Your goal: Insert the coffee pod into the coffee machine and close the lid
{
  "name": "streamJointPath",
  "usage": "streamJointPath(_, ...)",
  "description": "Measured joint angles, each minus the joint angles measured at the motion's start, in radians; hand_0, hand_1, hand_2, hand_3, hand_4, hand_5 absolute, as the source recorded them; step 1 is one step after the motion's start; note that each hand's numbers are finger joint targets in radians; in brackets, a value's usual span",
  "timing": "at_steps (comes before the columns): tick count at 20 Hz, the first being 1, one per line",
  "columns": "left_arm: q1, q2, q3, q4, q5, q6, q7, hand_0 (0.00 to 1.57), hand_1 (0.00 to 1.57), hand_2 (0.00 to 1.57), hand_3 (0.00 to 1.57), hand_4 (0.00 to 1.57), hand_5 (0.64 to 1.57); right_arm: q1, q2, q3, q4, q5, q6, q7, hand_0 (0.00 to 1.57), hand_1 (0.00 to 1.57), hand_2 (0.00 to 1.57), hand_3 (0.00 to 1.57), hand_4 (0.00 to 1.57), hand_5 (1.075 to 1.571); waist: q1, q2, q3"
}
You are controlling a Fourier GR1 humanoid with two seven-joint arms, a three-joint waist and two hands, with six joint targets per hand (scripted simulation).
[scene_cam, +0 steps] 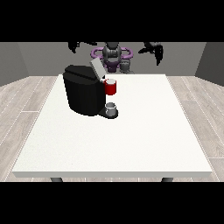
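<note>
The white table (131,144) fills most of the view, its near edge running wide across the bottom and its far edge narrower, just in front of the robot (113,54). Most of its top lies bare: the whole near half, the right half, and a strip along the left edge give open room.

The black coffee machine (83,94) stands on the far left part of the table, closer to the far edge than to the near one, with a margin of table between its body and the left edge. Its grey lid (97,68) is raised, tilted up and back to the left. At the machine's right side sits a red holder (111,88) with a pale ring at its top; whether the pod lies in it cannot be told. Below that, on the machine's base, stands a small grey cup (111,107).

The hand at the view's left (75,45) hangs in the air beyond the far edge, above and behind the machine, touching nothing; how its fingers lie cannot be told. The hand at the view's right (155,50) also hangs beyond the far edge, well apart from the machine, with fingers pointing down and holding nothing.
</note>
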Motion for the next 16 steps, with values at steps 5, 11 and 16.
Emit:
streamJointPath(5, 0.035, -0.006, -0.054, -0.106, 0.032, 0.011, 0.012, 0.00, 0.00, 0.00, 0.00, 0.32, 1.571, -0.065, -0.017, -0.057, 0.054, -0.059, 0.019, 0.005, 0.00, 0.00, 0.00, 0.00, 0.09, 1.571, 0.027, 0.075, 0.0001)
streamJointPath(11, 0.077, 0.005, -0.102, -0.228, 0.076, 0.027, 0.034, 0.00, 0.00, 0.00, 0.00, 0.35, 1.571, -0.157, -0.023, -0.089, 0.123, -0.111, 0.028, 0.042, 0.00, 0.00, 0.00, 0.00, 0.07, 1.571, 0.035, 0.145, 0.0003)
streamJointPath(16, 0.117, 0.022, -0.111, -0.325, 0.111, 0.030, 0.068, 0.00, 0.00, 0.00, 0.00, 0.38, 1.571, -0.201, -0.010, -0.064, 0.152, -0.111, 0.025, 0.057, 0.00, 0.00, 0.00, 0.00, 0.00, 1.571, 0.014, 0.179, 0.0000)
